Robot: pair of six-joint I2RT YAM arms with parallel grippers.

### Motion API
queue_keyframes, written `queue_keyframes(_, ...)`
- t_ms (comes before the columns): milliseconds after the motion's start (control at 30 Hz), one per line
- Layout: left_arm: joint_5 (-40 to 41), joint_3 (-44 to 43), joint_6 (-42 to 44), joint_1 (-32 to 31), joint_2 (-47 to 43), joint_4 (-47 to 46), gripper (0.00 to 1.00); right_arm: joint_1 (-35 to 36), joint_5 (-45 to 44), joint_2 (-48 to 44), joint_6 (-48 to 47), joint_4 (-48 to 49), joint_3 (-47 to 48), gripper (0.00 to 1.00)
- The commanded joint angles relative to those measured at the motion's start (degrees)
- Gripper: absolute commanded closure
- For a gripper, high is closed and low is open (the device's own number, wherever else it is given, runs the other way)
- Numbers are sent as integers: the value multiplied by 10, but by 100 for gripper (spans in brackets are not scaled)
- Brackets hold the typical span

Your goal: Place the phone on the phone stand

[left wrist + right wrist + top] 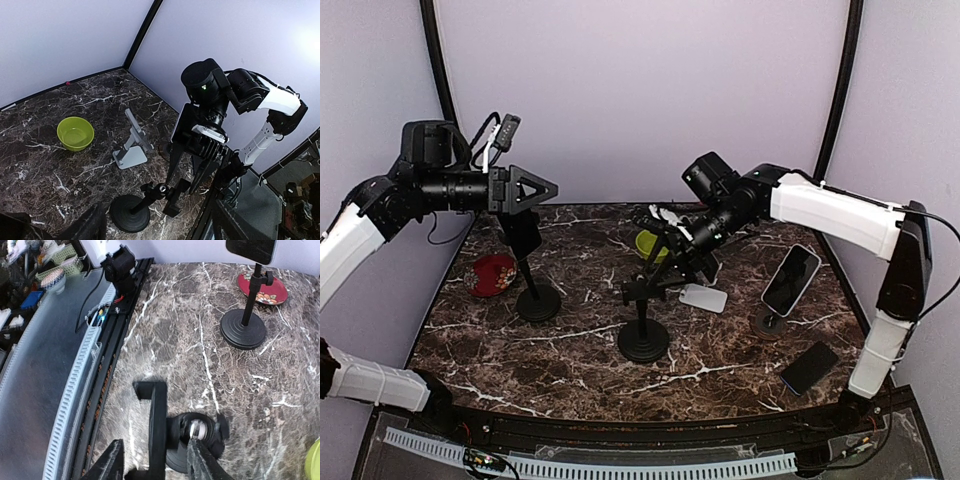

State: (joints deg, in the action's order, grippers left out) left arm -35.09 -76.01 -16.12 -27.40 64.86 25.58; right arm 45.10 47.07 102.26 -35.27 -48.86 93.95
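A dark phone (808, 367) lies flat on the table at the front right. A black stand (642, 338) with an empty clamp (159, 420) stands mid-table; it also shows in the left wrist view (129, 213). My right gripper (672, 250) (152, 465) is open, its fingers (199, 458) on either side of that clamp, holding nothing. My left gripper (545, 190) (52, 231) is open and empty, raised above a second black stand (538, 300) that carries a dark phone (520, 232) (250, 250). A third phone (790, 280) leans on a small round stand at the right.
A white folding stand (703, 297) (131, 150) sits behind the centre stand. A green bowl (648, 246) (75, 133) is at the back, a red plate (492, 275) (262, 287) at the left. A rail (620, 465) runs along the table's front edge.
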Motion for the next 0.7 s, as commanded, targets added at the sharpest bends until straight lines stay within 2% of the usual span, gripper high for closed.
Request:
queue_keyframes(0, 5, -16, 15, -21, 7, 16, 26, -9, 36, -29, -25, -18, 16, 47)
queue_keyframes(33, 11, -21, 18, -28, 10, 21, 26, -13, 38, -33, -29, -27, 22, 42)
queue_keyframes(233, 70, -28, 48, -68, 23, 25, 28, -67, 16, -70, -70, -98, 25, 30)
queue_keyframes(333, 121, -5, 70, -116, 16, -10, 28, -107, -3, -129, -91, -100, -49, 28)
queue_keyframes(467, 147, 10, 85, -168, 19, -52, 28, -127, -113, -205, -149, -112, -174, 24)
queue_keyframes(600, 160, 0, 87, -204, 48, -76, 28, -130, -221, -283, -222, -120, -320, 1)
queue_keyframes(667, 168, -12, 95, -224, 71, -81, 28, -131, -284, -310, -257, -132, -384, 0)
